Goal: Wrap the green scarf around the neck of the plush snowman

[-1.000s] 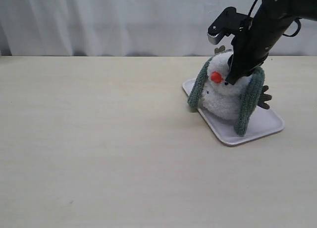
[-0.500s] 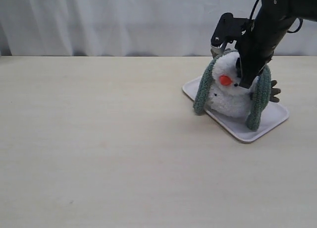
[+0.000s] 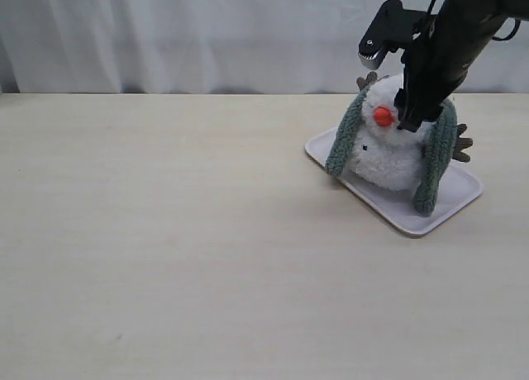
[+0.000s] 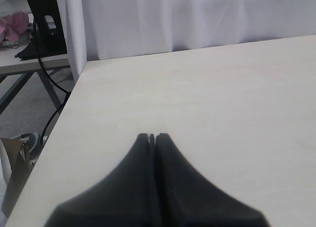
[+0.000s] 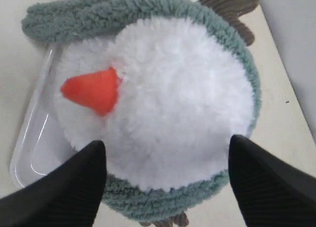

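The plush snowman [image 3: 388, 159] stands upright on the white tray [image 3: 411, 224], a fluffy white head over a larger round body. Its orange cone nose [image 3: 382, 116] juts out over the tray's near-left side. Brown corduroy twig arms [image 3: 461, 144] stick out to either side. The green scarf [image 3: 342, 142], dull grey-green ribbed knit, is draped behind the head at the snowman's neck [image 3: 385, 135]. Its two ends hang down the body's flanks to the tray, uncrossed in front.

Pale wood tabletop [image 3: 165, 248], white pleated curtain [image 3: 207, 33] behind, soft even light
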{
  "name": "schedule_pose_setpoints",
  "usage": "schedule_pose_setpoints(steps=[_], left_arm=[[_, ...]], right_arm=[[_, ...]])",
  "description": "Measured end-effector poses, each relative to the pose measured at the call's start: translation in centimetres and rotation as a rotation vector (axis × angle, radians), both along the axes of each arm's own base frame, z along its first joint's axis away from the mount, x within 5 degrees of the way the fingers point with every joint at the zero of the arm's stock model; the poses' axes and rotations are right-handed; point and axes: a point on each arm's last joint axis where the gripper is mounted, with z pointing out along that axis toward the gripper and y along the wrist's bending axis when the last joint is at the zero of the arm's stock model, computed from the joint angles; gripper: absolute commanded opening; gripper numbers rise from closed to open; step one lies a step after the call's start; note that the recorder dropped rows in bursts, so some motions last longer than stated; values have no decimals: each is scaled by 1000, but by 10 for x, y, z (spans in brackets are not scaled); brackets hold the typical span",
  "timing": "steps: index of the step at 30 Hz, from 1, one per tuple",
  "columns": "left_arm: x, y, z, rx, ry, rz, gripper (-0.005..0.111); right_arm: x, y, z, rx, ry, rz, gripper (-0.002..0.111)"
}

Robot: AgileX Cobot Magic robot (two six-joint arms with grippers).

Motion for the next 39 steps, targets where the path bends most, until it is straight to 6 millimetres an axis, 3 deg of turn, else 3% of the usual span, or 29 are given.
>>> schedule_pose_setpoints(steps=[4,6,9,11,13,18,21,23,27,32,38,39], left_arm=[[0,0,0,0,0,0,0],[0,0,0,0,0,0,0],[0,0,0,0,0,0,0],[0,0,0,0,0,0,0],[0,0,0,0,0,0,0],[0,0,0,0,0,0,0],[0,0,0,0,0,0,0],[0,0,0,0,0,0,0],[0,0,0,0,0,0,0],[0,0,0,0,0,0,0],[0,0,0,0,0,0,0],[0,0,0,0,0,0,0]], right_arm=[[-8,-2,24,65,-80,-75,65],[-18,-3,48,149,-153,-174,61],[-33,-10,73,331,-220,-433,57],[-40,-29,72,381,-176,-644,57],[-48,-59,60,403,-42,-816,57],[-62,-92,25,529,171,-912,57],[-74,-89,-27,673,271,-821,57],[-75,-88,-50,695,205,-790,57],[-73,-92,-74,706,31,-802,61],[-60,-75,-107,763,75,-731,59],[-54,-73,-119,788,62,-766,6],[-54,-73,-119,791,62,-768,4]])
